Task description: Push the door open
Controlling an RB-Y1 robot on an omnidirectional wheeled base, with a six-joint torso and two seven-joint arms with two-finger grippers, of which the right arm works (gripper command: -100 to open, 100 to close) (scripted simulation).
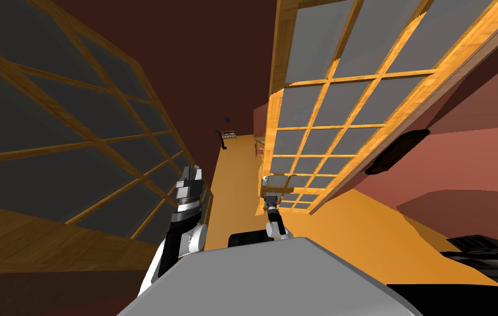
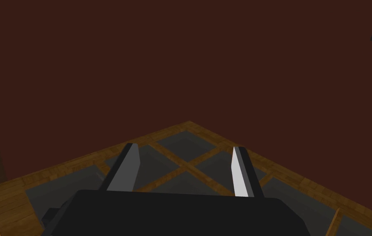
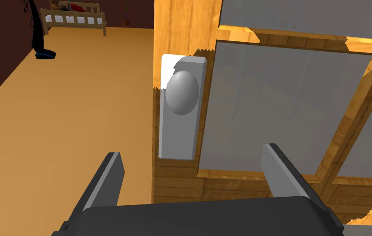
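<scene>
right gripper (image 3: pixel 191 172) spread before wood-framed glazed door (image 3: pixel 287 106).

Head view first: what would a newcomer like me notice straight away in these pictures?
The tall wooden door with grey glass panes, on the robot's right. Its grey oval knob sits on a pale plate at the door's edge, just ahead of the open right hand. Past the edge stretches a bright orange floor.

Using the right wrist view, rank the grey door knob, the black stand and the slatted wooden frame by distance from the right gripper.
1. Grey door knob, just ahead of the right gripper.
2. Black stand, across the floor.
3. Slatted wooden frame, by the far wall.
</scene>
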